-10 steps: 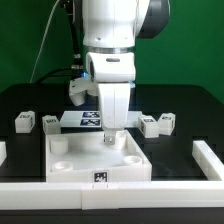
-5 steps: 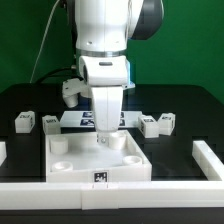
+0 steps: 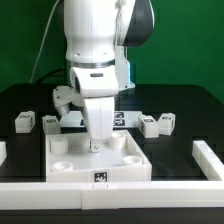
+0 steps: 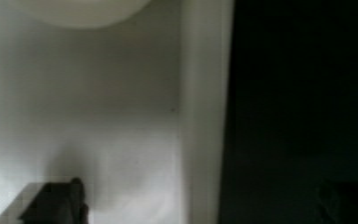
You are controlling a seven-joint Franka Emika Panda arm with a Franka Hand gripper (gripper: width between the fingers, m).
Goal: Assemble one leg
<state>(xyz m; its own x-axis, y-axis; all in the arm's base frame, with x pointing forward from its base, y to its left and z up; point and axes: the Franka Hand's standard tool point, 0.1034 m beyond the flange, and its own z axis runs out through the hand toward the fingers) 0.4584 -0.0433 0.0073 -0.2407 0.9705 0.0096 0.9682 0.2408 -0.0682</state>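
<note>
The gripper (image 3: 97, 141) hangs low over the middle back part of the large white square panel (image 3: 132, 166), its tips close to the panel's surface. In the wrist view its two dark fingertips (image 4: 51, 202) stand wide apart, and only the panel's white surface (image 4: 105, 110) and the black table show between them, so the gripper (image 4: 197, 205) is open and empty. Small white legs with tags lie on the table: two at the exterior view's left (image 3: 24, 122) (image 3: 50, 122) and two at its right (image 3: 150, 126) (image 3: 166, 121).
The marker board (image 3: 72, 119) lies behind the panel, partly hidden by the arm. A white rail (image 3: 150, 194) runs along the table's front, with a short white wall (image 3: 210, 155) at the exterior view's right. A round hole (image 4: 87, 8) in the panel shows in the wrist view.
The arm and gripper have moved toward the exterior view's left above the panel, staying low. The legs and panel have not moved.
</note>
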